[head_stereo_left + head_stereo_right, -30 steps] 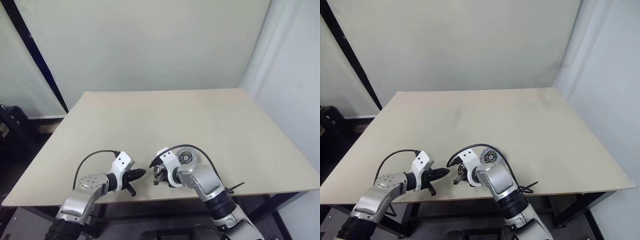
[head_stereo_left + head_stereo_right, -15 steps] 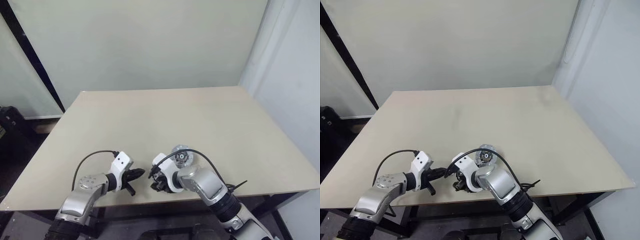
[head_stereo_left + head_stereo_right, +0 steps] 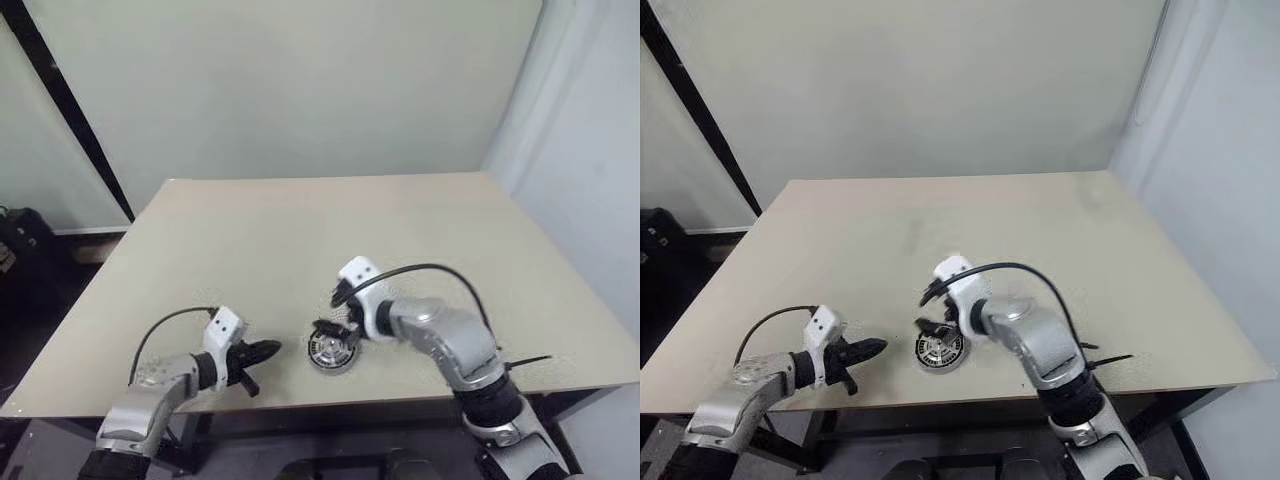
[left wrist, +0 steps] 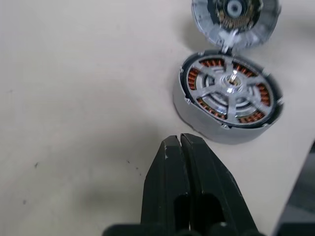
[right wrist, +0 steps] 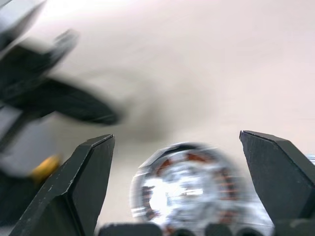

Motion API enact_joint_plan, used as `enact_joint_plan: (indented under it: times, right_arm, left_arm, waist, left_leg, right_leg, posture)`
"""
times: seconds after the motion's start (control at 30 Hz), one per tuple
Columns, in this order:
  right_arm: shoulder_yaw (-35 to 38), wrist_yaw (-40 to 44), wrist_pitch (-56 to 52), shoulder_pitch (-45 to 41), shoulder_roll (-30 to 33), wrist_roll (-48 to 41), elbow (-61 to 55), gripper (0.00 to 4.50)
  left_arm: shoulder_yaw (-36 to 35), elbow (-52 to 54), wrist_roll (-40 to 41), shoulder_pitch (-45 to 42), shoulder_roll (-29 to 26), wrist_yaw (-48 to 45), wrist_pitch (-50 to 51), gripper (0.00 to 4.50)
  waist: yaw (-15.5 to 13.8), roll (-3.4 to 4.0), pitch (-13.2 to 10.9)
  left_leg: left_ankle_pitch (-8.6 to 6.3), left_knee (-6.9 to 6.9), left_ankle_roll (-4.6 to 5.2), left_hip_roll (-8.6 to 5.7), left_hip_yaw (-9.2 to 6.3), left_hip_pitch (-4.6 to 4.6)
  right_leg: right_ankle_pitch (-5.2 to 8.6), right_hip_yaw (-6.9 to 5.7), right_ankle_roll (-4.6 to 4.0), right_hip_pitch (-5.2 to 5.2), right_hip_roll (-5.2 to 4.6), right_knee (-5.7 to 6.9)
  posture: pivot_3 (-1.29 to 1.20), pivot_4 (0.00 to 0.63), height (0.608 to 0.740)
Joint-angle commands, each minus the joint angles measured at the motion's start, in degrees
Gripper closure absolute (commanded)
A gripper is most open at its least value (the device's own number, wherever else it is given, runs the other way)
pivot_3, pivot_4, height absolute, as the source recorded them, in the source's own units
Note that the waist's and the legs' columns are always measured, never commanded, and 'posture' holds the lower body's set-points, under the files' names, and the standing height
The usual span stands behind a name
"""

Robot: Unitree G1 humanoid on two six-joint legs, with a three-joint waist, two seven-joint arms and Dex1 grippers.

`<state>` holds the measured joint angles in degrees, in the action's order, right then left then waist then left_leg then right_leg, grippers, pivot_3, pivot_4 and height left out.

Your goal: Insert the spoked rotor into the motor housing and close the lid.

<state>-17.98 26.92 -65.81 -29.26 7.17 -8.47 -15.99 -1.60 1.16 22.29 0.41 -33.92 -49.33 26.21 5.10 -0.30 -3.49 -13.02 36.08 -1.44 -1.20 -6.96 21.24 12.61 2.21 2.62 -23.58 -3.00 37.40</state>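
**Rotor seated in the housing, lid not on yet**

The motor housing [image 4: 228,101] is sat on the tan table [image 3: 300,230], close to the near edge and roughly mid-width. Everything else is placed relative to it. The spoked rotor [image 4: 230,89] is seen lying flat inside it, with copper-orange windings showing between the spokes and the metal rim all around.

The lid [image 4: 235,18] is found right beside the housing, on the side away from the left gripper; its edge looks to be touching the housing's rim, though actual contact can't be confirmed. It's tilted up rather than laid flat on top, so the housing is left uncovered.

The left gripper [image 4: 180,142] is parked near the housing on the robot's left, low over the table, fingers pressed together with nothing between them, tips aimed at the housing but clear of it.

The right gripper [image 5: 177,162] is held just above the housing, fingers spread wide with nothing clamped; the housing is seen between and below them.
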Motion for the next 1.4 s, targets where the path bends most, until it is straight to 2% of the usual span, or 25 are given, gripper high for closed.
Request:
enact_joint_plan:
  times: [0.03, 0.23, 0.33, 0.47, 0.57, 0.77, 0.87, 1.0, 1.17, 1.4]
  right_arm:
    - [3.9, -2.6, 7.2, -1.8, 5.8, 3.4, -1.0, 0.05]
    - [1.6, -3.8, 23.6, -0.8, 19.5, 12.2, 10.2, 0.05]
    - [0.1, -2.4, 30.7, -0.3, 21.7, 14.0, 18.0, 0.05]
    - [-0.8, 0.3, 38.7, 1.0, 19.1, 13.3, 27.7, 0.05]
    - [0.0, 1.9, 42.1, 2.3, 15.6, 11.1, 29.4, 0.05]
    - [2.7, 4.2, 32.5, 4.8, 7.6, 3.6, 17.3, 0.05]
    - [0.2, 4.1, 27.9, 5.8, 5.0, 3.1, 12.4, 0.05]
    - [-4.3, 2.4, 26.7, 7.3, 1.4, 4.8, 12.2, 0.05]
    - [-8.4, 1.0, 30.6, 8.7, -0.4, 7.5, 16.0, 0.05]
    - [-7.0, 3.1, 34.1, 8.1, 0.7, 7.1, 17.7, 0.05]
  left_arm:
    - [-2.4, 0.6, 1.9, 0.3, 0.1, -0.7, -0.3, 4.50]
    - [-2.4, 1.5, 2.0, 0.8, 1.2, 0.0, -0.3, 4.50]
    - [-2.2, 1.7, 1.7, 0.6, 1.6, 0.2, -0.3, 4.50]
    - [-1.8, 2.0, 1.4, 0.3, 1.6, 0.1, -0.1, 4.50]
    - [-1.8, 2.8, 1.4, 0.3, 1.4, 0.1, 0.3, 4.50]
    - [-2.0, 4.6, 1.6, 0.9, 0.6, -0.1, 1.6, 4.50]
    - [-2.0, 5.2, 1.6, 1.1, 0.3, 0.0, 2.2, 4.50]
    - [-1.7, 6.4, 1.6, 1.1, 0.3, 0.2, 3.1, 4.50]
    - [-1.6, 8.3, 1.7, 1.6, 0.3, 0.3, 4.0, 4.50]
    - [-1.5, 9.4, 1.6, 2.0, 0.4, 0.3, 4.6, 4.50]
  waist:
    - [-0.2, 0.04, 0.0]
    - [-1.0, 0.08, -0.1]
    - [-1.0, 0.07, -0.1]
    - [-0.8, 0.05, 0.0]
    - [-0.8, 0.07, -0.1]
    - [-0.8, 0.12, -0.1]
    - [-0.9, 0.12, -0.1]
    - [-1.0, 0.13, -0.1]
    - [-1.1, 0.14, -0.1]
    - [-1.0, 0.14, -0.1]
  left_leg:
    - [0.00, 0.00, 0.00, 0.00, 0.02, 0.04]
    - [0.02, 0.00, 0.04, -0.06, 0.06, 0.37]
    - [-0.01, -0.01, 0.08, -0.07, 0.10, 0.36]
    - [-0.07, -0.01, 0.18, -0.04, 0.14, 0.31]
    - [-0.06, -0.01, 0.18, -0.03, 0.09, 0.30]
    - [-0.06, 0.05, 0.18, -0.03, 0.05, 0.29]
    - [-0.06, 0.08, 0.18, -0.03, 0.02, 0.26]
    - [-0.06, 0.07, 0.18, -0.02, 0.01, 0.23]
    - [-0.06, 0.09, 0.17, -0.04, 0.04, 0.25]
    - [-0.05, 0.13, 0.17, -0.03, 0.02, 0.23]
  right_leg:
    - [0.00, 0.01, 0.00, -0.03, 0.00, -0.02]
    - [-0.01, 0.01, 0.00, -0.17, -0.02, -0.34]
    - [-0.02, 0.02, 0.00, -0.06, -0.02, -0.47]
    - [-0.03, 0.05, 0.00, 0.02, 0.01, -0.52]
    - [-0.07, 0.05, -0.02, 0.04, 0.06, -0.51]
    - [-0.08, 0.07, -0.02, 0.08, 0.07, -0.47]
    - [-0.08, 0.06, -0.02, 0.10, 0.08, -0.45]
    - [-0.07, 0.05, -0.03, 0.12, 0.09, -0.45]
    - [-0.08, 0.08, -0.03, 0.10, 0.08, -0.45]
    - [-0.08, 0.06, -0.03, 0.12, 0.08, -0.43]
  posture:
    - [0.00, 0.000, 0.740]
    - [0.00, 0.000, 0.740]
    - [0.00, 0.000, 0.740]
    - [0.00, 0.000, 0.740]
    - [0.00, 0.000, 0.740]
    - [0.00, 0.000, 0.740]
    - [0.00, 0.000, 0.740]
    - [0.00, 0.000, 0.740]
    - [0.00, 0.000, 0.740]
    - [0.00, 0.000, 0.740]
